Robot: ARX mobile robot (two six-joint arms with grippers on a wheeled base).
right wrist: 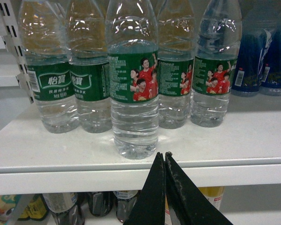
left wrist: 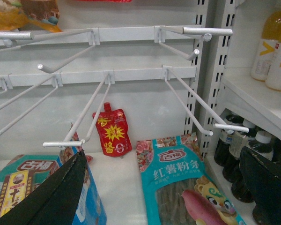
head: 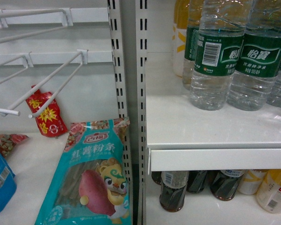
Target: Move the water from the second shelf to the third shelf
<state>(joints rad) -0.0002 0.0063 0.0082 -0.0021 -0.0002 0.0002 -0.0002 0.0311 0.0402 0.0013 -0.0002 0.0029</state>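
Water (right wrist: pixel 134 93) is standing upright on the white shelf (right wrist: pixel 225 140), front of the row, near the edge, other bottles just behind. Right gripper (right wrist: pixel 165 157) is sitting just in front of it, fingers pressed together, holding nothing. Left gripper (left wrist: pixel 164 173) is hanging spread apart by the snack bags, empty. Bottle looks full, so heavyish; thin ribbed wall will flex, smooth label prob slippery. I'd grab mid-body at the label, not the neck.

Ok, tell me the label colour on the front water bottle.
Green, with red-shirted figures, on the water bottle; clearest in the right wrist view.
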